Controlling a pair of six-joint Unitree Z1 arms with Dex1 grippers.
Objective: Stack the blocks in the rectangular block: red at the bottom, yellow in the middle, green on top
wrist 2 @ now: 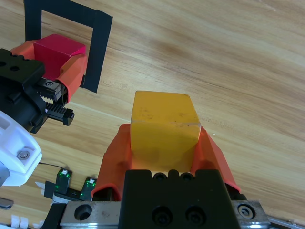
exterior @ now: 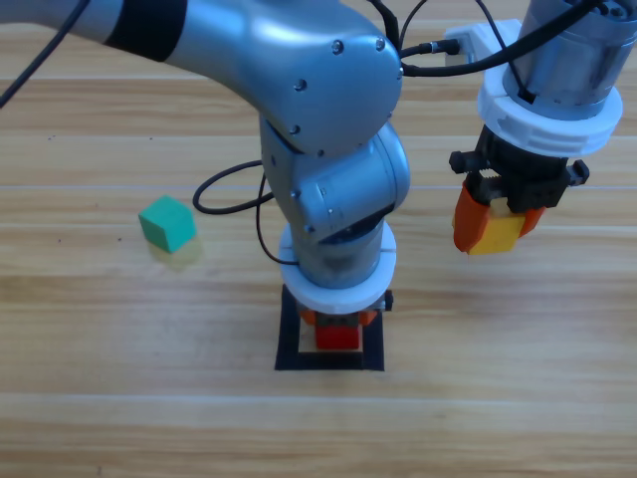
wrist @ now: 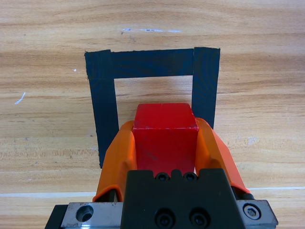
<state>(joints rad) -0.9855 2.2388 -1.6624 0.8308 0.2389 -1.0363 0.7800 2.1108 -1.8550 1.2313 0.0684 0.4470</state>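
Red cube [wrist: 165, 143] sits inside the black tape rectangle [wrist: 106, 105] at six o'clock; yellow cube [wrist 2: 164, 131] is aloft at three o'clock; teal-green cube [exterior: 166, 223] lies at nine o'clock.

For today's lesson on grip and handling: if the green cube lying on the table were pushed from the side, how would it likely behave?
The green cube has flat faces and sharp edges, so it would probably slide, not roll. It looks rigid and should keep its shape. It is small like the yellow cube that the right gripper holds aloft, so likely light.
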